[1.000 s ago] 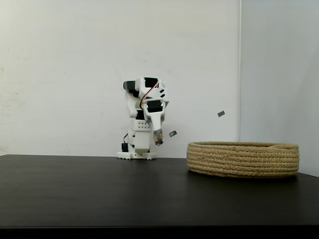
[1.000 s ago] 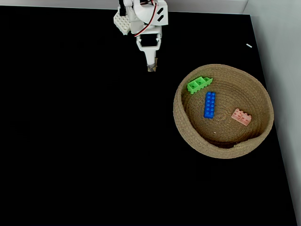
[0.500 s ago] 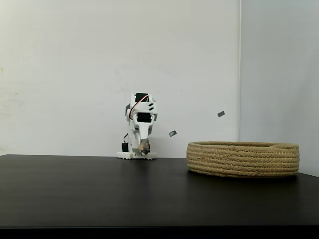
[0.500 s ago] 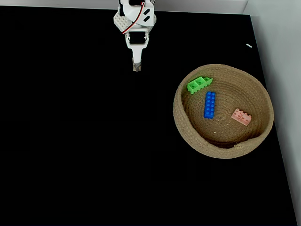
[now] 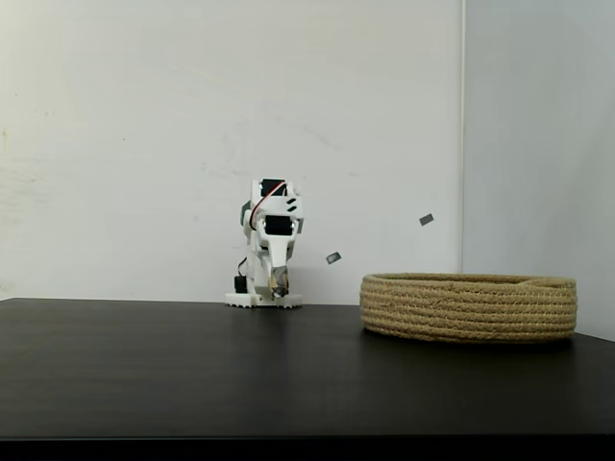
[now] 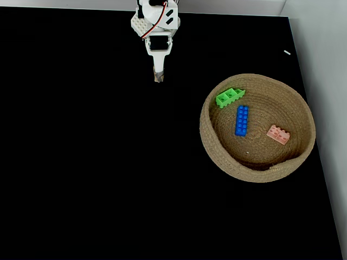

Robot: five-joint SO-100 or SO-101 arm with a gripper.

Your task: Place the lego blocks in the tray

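Fixed view: black table (image 5: 192,375), white wall (image 5: 144,125).

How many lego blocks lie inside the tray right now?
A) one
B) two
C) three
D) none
C: in the fixed view from above, the green block, the blue block and the pink block all lie inside the tray.

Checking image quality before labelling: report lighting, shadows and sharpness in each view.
Side-on fixed view: soft, even light, faint shadow under the tray, dull sheen on the table. Top-down fixed view: table nearly pure black, bricks sharp and vivid, blue brick crisp, the tool slightly soft.
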